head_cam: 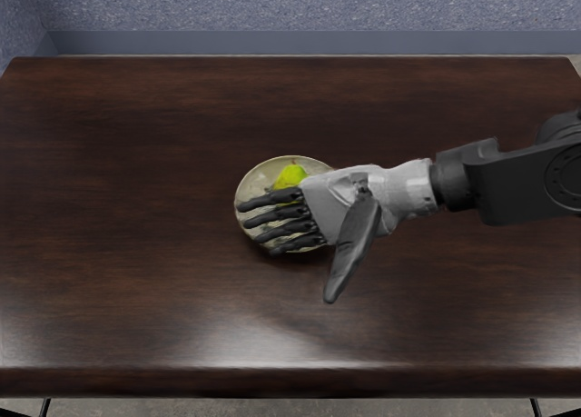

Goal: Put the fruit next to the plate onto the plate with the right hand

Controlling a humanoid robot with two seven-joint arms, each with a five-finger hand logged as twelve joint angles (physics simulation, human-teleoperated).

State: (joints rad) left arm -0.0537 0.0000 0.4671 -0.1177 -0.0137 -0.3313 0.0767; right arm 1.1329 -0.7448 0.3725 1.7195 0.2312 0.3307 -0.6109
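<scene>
A small cream plate (258, 180) lies near the middle of the dark table. A yellow-green fruit (291, 175) rests on the plate's far right part, partly hidden behind my hand. My right hand (292, 244) reaches in from the right edge and hovers over the plate. Its four fingers (277, 219) stretch out flat to the left across the plate, and the thumb points down toward the table's front. The hand is open and holds nothing. The fruit sits just beyond the index finger; whether they touch I cannot tell.
The dark wooden table (136, 253) fills the view, with its front edge near the bottom. A grey wall and floor strip run behind the far edge. My right forearm (508, 181) crosses the table's right side.
</scene>
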